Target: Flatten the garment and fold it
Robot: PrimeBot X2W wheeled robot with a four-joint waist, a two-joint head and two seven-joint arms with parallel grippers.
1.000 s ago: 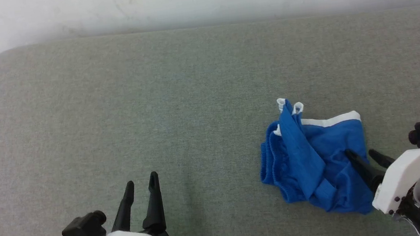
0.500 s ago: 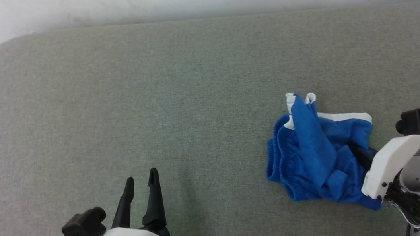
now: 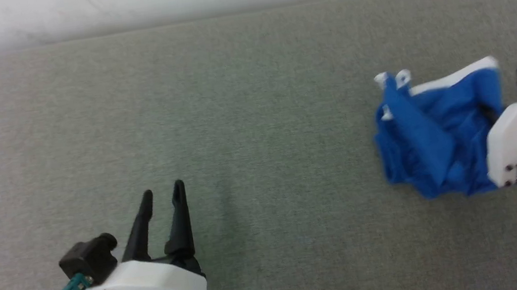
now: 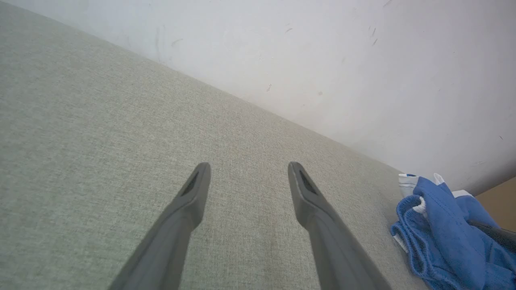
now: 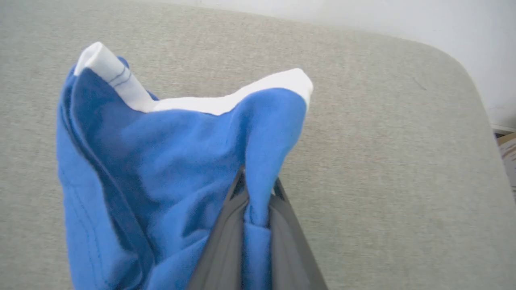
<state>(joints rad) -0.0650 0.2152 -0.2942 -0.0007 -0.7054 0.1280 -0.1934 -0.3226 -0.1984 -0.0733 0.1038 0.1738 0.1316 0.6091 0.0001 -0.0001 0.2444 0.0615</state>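
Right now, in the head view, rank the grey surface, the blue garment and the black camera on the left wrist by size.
1. grey surface
2. garment
3. black camera on the left wrist, smallest although it sits nearer the lens

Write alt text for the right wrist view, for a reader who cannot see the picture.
The right gripper is shut on a fold of the crumpled bright blue garment, which bunches up before it with a white trim band along its top edge. Beneath is a grey-green fabric surface, with a pale wall behind.

Blue garment (image 3: pixel 438 141) — crumpled, white-trimmed
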